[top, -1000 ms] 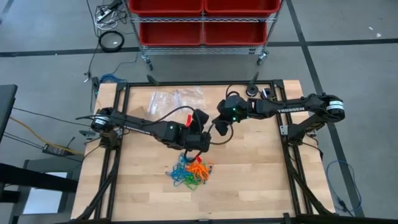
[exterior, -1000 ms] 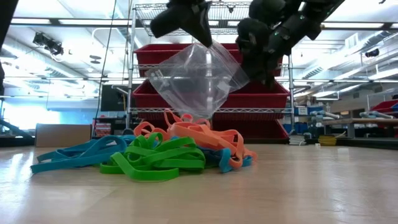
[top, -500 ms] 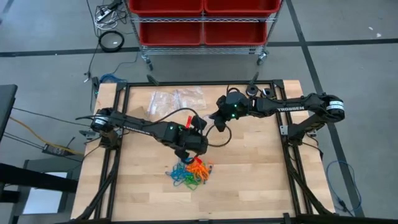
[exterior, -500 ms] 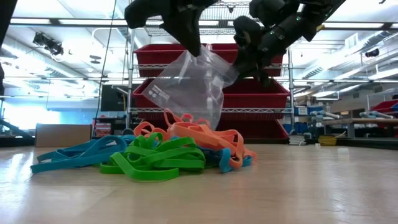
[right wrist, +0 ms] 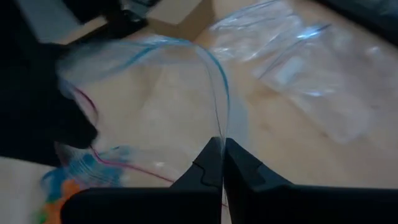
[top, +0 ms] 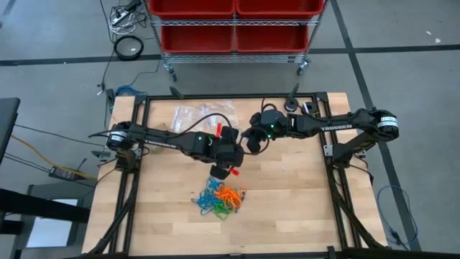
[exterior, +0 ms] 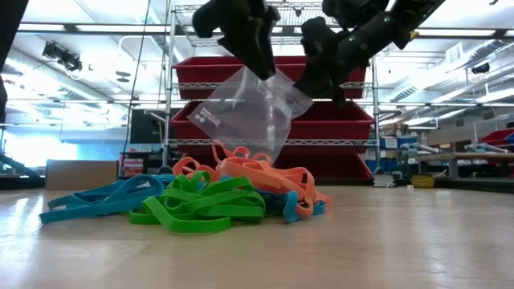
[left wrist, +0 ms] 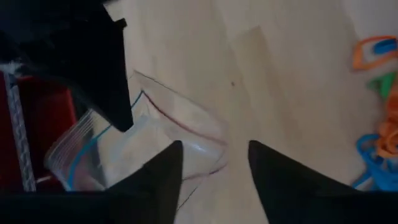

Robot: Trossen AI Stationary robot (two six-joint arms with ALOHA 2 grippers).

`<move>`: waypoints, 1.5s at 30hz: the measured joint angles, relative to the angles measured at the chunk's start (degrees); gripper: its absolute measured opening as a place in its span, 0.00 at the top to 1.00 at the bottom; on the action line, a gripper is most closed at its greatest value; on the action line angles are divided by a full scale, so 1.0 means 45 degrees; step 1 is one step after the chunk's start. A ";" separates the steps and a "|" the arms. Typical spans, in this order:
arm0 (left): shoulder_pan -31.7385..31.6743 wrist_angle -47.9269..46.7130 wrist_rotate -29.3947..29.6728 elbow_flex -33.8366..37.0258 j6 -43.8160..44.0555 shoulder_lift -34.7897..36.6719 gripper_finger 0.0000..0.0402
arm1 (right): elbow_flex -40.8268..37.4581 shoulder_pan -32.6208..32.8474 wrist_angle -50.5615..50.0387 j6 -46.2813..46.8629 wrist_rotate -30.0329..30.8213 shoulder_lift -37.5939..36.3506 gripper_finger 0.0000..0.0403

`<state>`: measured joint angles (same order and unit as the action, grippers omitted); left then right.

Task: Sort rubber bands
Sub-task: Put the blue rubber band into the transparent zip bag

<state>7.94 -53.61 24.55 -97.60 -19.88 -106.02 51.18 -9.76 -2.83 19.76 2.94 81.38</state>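
The rubber bands [top: 219,200] lie in a tangled orange, blue and green pile [exterior: 209,197] on the wooden table, near its middle. A clear zip bag [exterior: 245,112] hangs above the pile's far side. My right gripper [right wrist: 219,149] is shut on the bag's rim. My left gripper [left wrist: 214,165] stands open at the bag's mouth, beside the right one [left wrist: 121,115], one finger over the rim [left wrist: 208,134]. In the low view the pile hides the bag's lower end. My right gripper pinches the bag's top rim along the blue zip line [right wrist: 219,134] between its two fingers, slanting down from the table's right side. The bag hangs below the fingers with its mouth agape. My left gripper is open at the rim; whether a finger touches the plastic I cannot tell.
More clear bags [top: 201,114] lie flat at the table's far side, also seen in the right wrist view [right wrist: 311,68]. Bare wood [top: 302,201] spreads to the right of the pile and toward the near edge. A rack of red bins [top: 233,21] stands beyond the table.
My left gripper has rolled about its wrist at the bag's mouth and come down a little. The bag, stretched wide between both grippers a second ago, has narrowed and turned, and now hangs from my right gripper.
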 joint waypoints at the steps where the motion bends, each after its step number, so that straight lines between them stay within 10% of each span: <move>1: 0.0007 -0.0071 0.0125 0.0000 0.0123 0.0054 0.47 | 0.0000 0.0000 -0.0057 -0.0089 0.0315 -0.0003 1.00; 15: -0.0005 -0.0841 0.0891 0.0493 0.2568 0.3131 0.46 | 0.0000 0.0104 -0.0873 -0.1305 0.3215 -0.0150 1.00; 31: 0.1568 0.9210 -0.2520 1.1063 0.4976 0.5449 0.47 | 0.0005 0.2136 -0.4915 0.1064 0.3356 -0.1911 1.00; 45: 0.1739 1.1817 -0.3511 1.3406 0.6290 0.3609 0.47 | 0.0005 0.2526 -0.4271 0.1687 0.3075 -0.1985 1.00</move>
<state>15.77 -0.44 8.75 -37.28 8.43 -89.79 51.20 1.61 -22.05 27.35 16.78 72.44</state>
